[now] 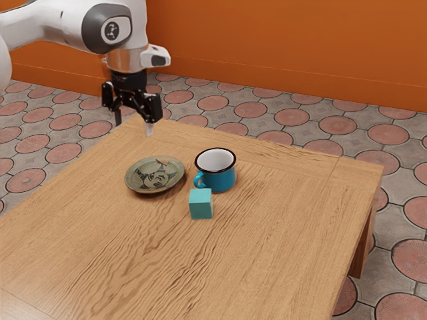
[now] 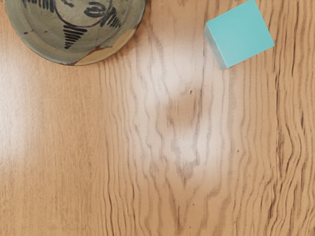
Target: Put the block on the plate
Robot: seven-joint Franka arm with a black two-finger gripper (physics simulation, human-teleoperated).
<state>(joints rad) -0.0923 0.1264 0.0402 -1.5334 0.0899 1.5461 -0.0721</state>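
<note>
My gripper (image 1: 133, 124) hangs above the table's far-left part in the exterior view, its two fingers spread wide with nothing between them. The green-grey plate (image 1: 140, 179) with dark markings lies flat, lower than my gripper and nearer the camera. To the exterior view's right of the plate, the turquoise block (image 1: 201, 204) rests on the wood, apart from the plate. From my wrist, the plate (image 2: 42, 38) is partly in the picture, and the block (image 2: 239, 35) shows its top and one side.
A blue enamel mug (image 1: 219, 179) with a dark rim stands just behind the block, its handle toward the plate. The wooden table (image 1: 267, 253) has an edge on the exterior view's right, with tiled floor beyond. An orange wall (image 1: 287, 50) rises behind.
</note>
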